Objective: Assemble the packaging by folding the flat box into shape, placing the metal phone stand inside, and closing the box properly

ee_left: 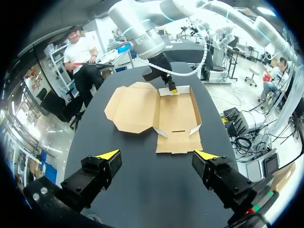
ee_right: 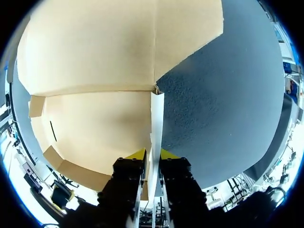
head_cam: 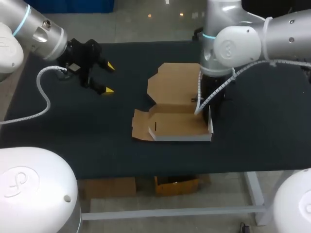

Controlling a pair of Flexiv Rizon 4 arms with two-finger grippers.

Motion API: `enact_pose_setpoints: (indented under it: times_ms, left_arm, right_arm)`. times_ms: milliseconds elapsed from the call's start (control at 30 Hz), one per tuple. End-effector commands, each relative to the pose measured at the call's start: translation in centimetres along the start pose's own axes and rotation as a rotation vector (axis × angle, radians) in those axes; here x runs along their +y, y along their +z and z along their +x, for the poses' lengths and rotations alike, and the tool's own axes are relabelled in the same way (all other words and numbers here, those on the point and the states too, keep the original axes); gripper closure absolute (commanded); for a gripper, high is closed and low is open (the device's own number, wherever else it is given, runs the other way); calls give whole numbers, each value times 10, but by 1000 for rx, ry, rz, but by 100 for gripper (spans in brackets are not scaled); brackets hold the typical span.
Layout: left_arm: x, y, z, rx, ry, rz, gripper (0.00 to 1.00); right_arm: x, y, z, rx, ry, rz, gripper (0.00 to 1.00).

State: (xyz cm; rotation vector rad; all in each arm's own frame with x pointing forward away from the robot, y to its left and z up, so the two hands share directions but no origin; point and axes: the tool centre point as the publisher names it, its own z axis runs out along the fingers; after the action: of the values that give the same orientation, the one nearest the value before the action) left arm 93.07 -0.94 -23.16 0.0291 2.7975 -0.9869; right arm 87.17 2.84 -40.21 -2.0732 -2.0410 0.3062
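One side wall looks like the whole job just now: the box (head_cam: 177, 124) lies open on the dark table (head_cam: 73, 126), right of its middle, with its lid panel (head_cam: 172, 82) spread flat on the far side. The right-hand side wall (head_cam: 210, 124) stands raised. To do this fold well, I would keep the crease line fixed and swing the wall square to the base. I would not pull outward, since the light card could slide or tear at the corner. The tray's near-left flap lies flat and will likely need the same treatment. The metal phone stand shows in none of the views.

The right arm (head_cam: 243, 43) comes in from the far right and bends down over the box's right edge. The left arm (head_cam: 34, 29) hangs over the far left of the table, well apart from the box. The right gripper (ee_right: 153, 154) is pinched onto that upright wall, one yellow tip on each face. The left gripper (head_cam: 109, 78) is spread wide and holds nothing.
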Motion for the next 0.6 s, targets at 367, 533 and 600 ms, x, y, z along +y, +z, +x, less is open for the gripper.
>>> enact_pose_setpoints:
  times_ms: [367,533,600]
  left_arm:
    - [0,0,-1,3,0,-2,0]
    - [0,0,-1,3,0,-2,0]
    - [0,0,-1,3,0,-2,0]
  right_arm:
    - [3,11,3,4,53,-146,86]
    - [3,10,7,-13,90,-145,88]
    - [2,8,8,-18,104,-156,87]
